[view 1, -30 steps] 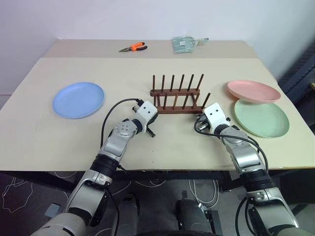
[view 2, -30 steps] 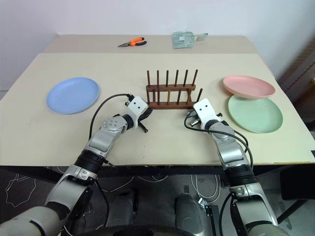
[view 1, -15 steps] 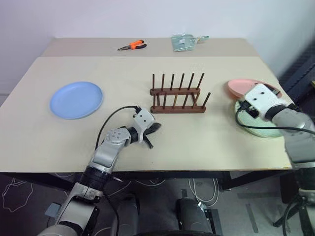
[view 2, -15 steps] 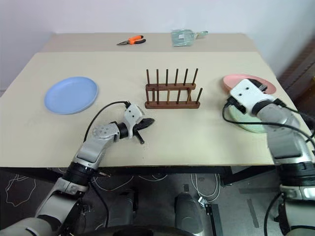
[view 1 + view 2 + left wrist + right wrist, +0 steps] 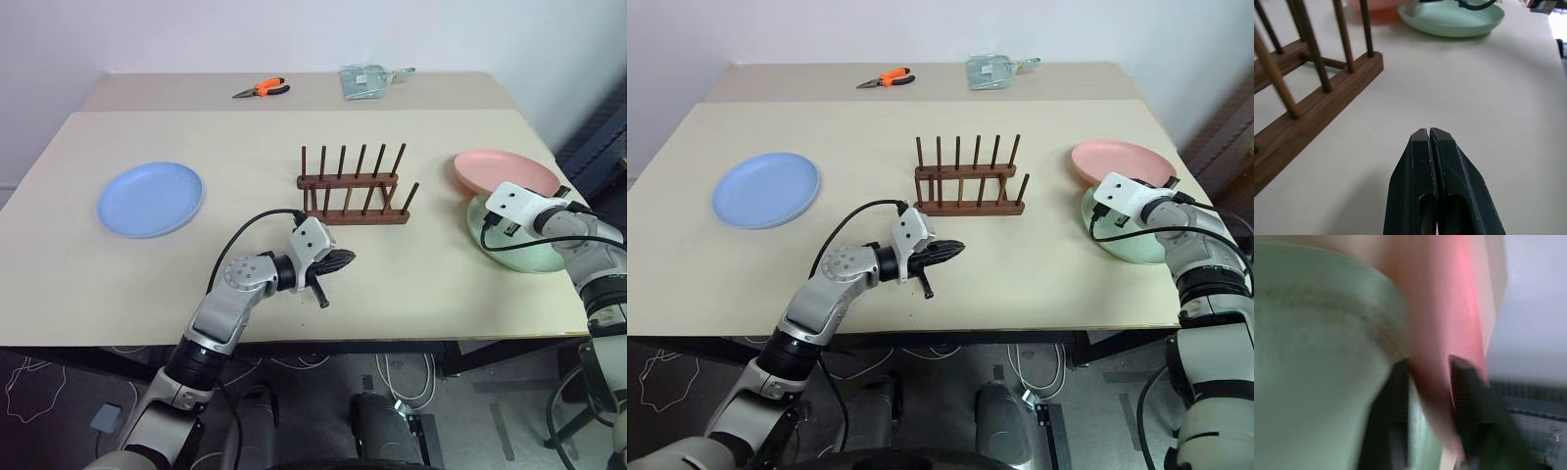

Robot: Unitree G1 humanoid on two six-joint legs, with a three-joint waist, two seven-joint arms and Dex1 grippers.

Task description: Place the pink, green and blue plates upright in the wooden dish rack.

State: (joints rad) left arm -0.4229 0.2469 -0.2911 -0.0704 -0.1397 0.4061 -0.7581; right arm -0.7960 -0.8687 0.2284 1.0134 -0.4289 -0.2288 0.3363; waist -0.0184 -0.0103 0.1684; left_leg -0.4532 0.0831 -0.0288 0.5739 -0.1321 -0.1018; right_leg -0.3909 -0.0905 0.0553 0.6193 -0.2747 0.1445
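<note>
The pink plate (image 5: 505, 171) lies at the table's right, its near edge resting over the green plate (image 5: 519, 258). My right gripper (image 5: 1429, 363) is closing on the pink plate's near rim, one dark finger on each side of it. Far to the left, the blue plate (image 5: 150, 199) lies flat and alone. The wooden dish rack (image 5: 353, 193) stands at mid-table with nothing between its pegs. In front of the rack, above bare table, my left gripper (image 5: 339, 262) is shut and holds nothing, its tips pointing right toward the green plate (image 5: 1449, 19).
Orange-handled pliers (image 5: 261, 91) and a clear packet (image 5: 367, 81) lie on the far table strip. The green plate sits close to the table's right edge (image 5: 588, 323). Open tabletop lies between the blue plate and the rack.
My right gripper swung from beside the rack out to the right and began closing on the pink plate's rim. My left gripper drew back from the rack, toward the near edge and to the right.
</note>
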